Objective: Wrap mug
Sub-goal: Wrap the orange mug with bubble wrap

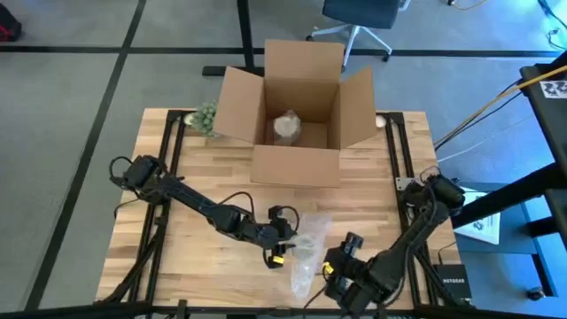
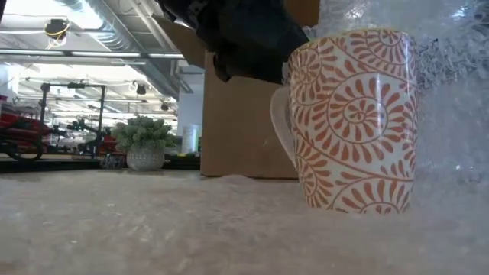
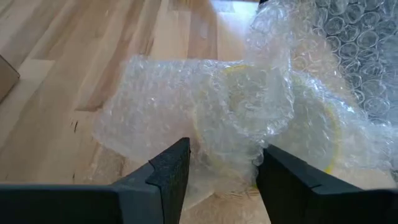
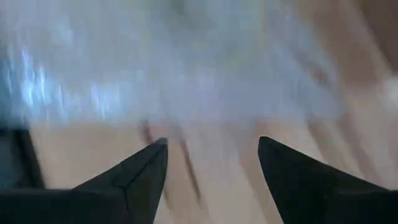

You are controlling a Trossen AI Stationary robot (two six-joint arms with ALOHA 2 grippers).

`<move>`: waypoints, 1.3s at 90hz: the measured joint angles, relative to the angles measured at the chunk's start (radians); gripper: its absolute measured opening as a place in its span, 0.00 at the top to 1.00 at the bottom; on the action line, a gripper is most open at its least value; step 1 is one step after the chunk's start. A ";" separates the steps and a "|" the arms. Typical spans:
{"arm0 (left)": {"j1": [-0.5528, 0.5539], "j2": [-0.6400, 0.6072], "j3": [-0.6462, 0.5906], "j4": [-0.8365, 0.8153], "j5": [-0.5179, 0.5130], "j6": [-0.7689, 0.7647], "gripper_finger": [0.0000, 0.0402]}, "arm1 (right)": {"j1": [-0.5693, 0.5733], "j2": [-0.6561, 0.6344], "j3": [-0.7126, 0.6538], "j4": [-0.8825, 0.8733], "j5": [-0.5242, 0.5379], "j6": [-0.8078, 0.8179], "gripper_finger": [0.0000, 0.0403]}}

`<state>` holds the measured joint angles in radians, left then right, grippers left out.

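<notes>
A white mug (image 2: 355, 122) with an orange swirl pattern stands upright on a sheet of bubble wrap (image 1: 306, 252) near the table's front edge. The wrap rises behind the mug and is draped over its top (image 3: 261, 106). My left gripper (image 1: 279, 239) is open just left of the wrap, its fingers on either side of a bulge of it (image 3: 230, 155). My right gripper (image 1: 341, 266) is open at the wrap's right side, and the wrap (image 4: 186, 68) lies blurred ahead of its fingers. My left gripper comes at the bubble wrap from the table's left, slanting down. A bulge of the wrap (image 3: 227, 165) sits between its open fingers. I cannot tell whether the fingers touch it.
An open cardboard box (image 1: 297, 115) stands at the table's far middle with a wrapped item (image 1: 288, 127) inside. A small potted plant (image 1: 205, 115) sits left of the box. Bare wood lies between the box and the arms.
</notes>
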<state>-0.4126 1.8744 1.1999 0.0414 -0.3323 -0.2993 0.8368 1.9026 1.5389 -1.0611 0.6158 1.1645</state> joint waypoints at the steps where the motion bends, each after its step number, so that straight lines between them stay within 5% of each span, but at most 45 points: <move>1: 0.000 0.000 0.000 0.000 0.000 0.000 0.62 | -0.003 0.000 0.004 0.000 0.013 -0.012 0.41; 9: 0.000 0.000 0.000 0.000 0.000 -0.005 0.62 | -0.043 -0.005 0.026 0.029 0.031 -0.130 0.41; 24: 0.000 0.000 0.000 0.000 0.000 -0.011 0.62 | -0.149 -0.002 0.017 0.091 -0.086 -0.280 0.49; 36: 0.000 0.000 0.000 -0.001 0.003 -0.012 0.62 | -0.197 -0.004 0.040 0.127 -0.126 -0.390 0.68; 53: 0.000 0.000 0.000 0.000 0.011 -0.009 0.62 | -0.270 0.019 0.043 0.151 -0.315 -0.469 0.97; 117: -0.006 -0.072 -0.001 -0.078 0.018 0.059 0.62 | -0.321 0.148 0.045 0.253 -0.399 -0.540 0.99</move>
<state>-0.4191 1.8024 1.1992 -0.0364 -0.3147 -0.2404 0.5156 2.0506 1.5837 -0.8077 0.2164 0.6248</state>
